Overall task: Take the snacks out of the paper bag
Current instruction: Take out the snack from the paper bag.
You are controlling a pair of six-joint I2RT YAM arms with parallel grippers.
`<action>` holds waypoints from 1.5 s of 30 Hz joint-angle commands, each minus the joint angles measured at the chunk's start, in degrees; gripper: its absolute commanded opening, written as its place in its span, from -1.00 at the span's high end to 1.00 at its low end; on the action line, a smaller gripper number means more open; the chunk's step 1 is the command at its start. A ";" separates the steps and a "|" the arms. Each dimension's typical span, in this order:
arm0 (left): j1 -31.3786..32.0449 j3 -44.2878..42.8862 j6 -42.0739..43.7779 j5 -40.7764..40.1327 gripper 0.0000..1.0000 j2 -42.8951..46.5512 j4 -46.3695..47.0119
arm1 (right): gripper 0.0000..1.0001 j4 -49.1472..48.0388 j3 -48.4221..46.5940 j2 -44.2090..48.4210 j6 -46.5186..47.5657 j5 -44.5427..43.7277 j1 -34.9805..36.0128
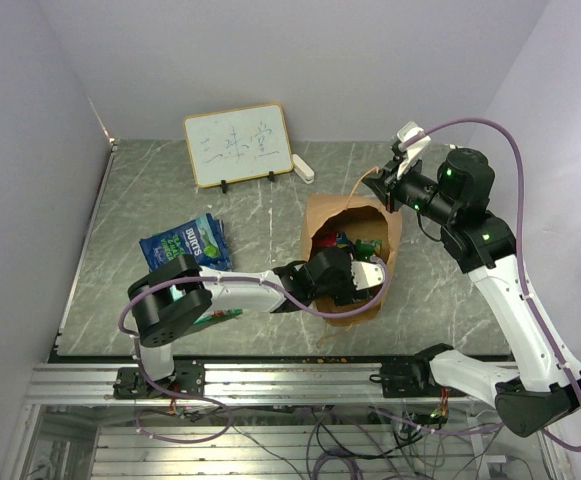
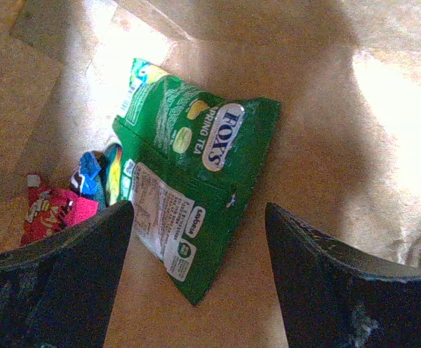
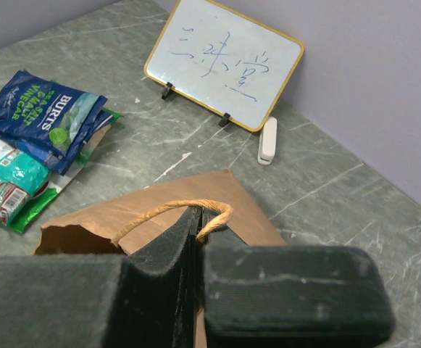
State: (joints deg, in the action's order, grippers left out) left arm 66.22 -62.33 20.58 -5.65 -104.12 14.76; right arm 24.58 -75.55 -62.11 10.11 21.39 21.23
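Observation:
The brown paper bag [image 1: 342, 215] lies on its side in the middle of the table, mouth towards the arms. My left gripper [image 1: 355, 264] reaches inside it. In the left wrist view it [image 2: 197, 210] is open, its fingers either side of the lower corner of a green snack packet [image 2: 188, 174] lying flat on the bag's inner wall. A red-pink packet [image 2: 51, 214] and a blue one [image 2: 90, 174] lie deeper in. My right gripper [image 3: 201, 214] is shut on the bag's twisted paper handle [image 3: 159, 212] and holds it up at the bag's far edge [image 1: 378, 190].
Blue and teal snack packets [image 1: 185, 243] lie on the table left of the bag, also in the right wrist view [image 3: 40, 119]. A white framed board [image 1: 238, 145] stands at the back with a small white object [image 1: 303, 168] beside it. Grey walls enclose the table.

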 commanded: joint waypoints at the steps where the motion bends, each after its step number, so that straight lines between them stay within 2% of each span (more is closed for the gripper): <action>1: -0.88 -3.98 2.79 1.77 -0.74 -3.02 0.45 | 1.00 -1.09 -2.30 -0.16 0.48 -0.52 0.25; 7: -1.67 -8.97 4.34 -0.39 -0.73 -8.36 -2.01 | 1.00 -0.62 -3.47 -0.91 0.68 -0.40 0.29; 14: -2.49 -13.37 7.61 0.63 -0.76 -10.02 -9.33 | 1.00 -0.12 -3.54 -0.37 1.58 -1.57 0.22; 17: -2.49 -14.28 8.36 -1.25 -0.73 -11.34 -9.14 | 1.00 -0.53 -3.45 -0.23 1.37 -1.54 0.26; 21: -2.49 -17.32 8.90 -8.13 -0.47 -14.53 -9.26 | 1.00 -0.88 -3.27 -0.02 0.65 -0.84 0.23; 22: -2.56 -17.69 9.39 -8.98 -0.33 -14.78 -8.90 | 1.00 -1.03 -3.10 0.19 0.54 -0.87 0.25; 23: -2.58 -18.00 9.90 -9.87 -0.13 -15.28 -8.68 | 1.00 -1.16 -2.97 0.27 0.46 -0.99 0.24; 24: -2.58 -18.34 10.06 -11.14 0.21 -15.32 -8.44 | 1.00 -1.17 -2.94 0.43 0.38 -1.05 0.27; 25: -2.58 -18.47 10.16 -12.34 0.41 -15.16 -7.98 | 1.00 -1.21 -3.02 0.41 0.43 -1.06 0.22; 28: -2.58 -17.45 10.06 -14.12 0.56 -13.34 -5.96 | 1.00 -1.49 -3.13 0.51 0.29 -0.93 0.24; 34: -2.49 -17.35 8.96 -13.34 0.85 -8.24 -8.44 | 1.00 -3.48 -1.32 1.55 -0.26 -0.80 0.23; 45: 1.05 -15.07 0.87 -9.34 0.86 6.21 -20.22 | 1.00 -8.43 3.15 2.96 -0.01 -4.22 0.21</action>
State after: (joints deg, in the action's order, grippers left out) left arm 64.88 -78.04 25.91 -16.97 -102.91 -0.32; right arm 20.58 -73.47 -60.20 10.44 19.25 21.23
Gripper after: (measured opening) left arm 0.075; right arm 0.009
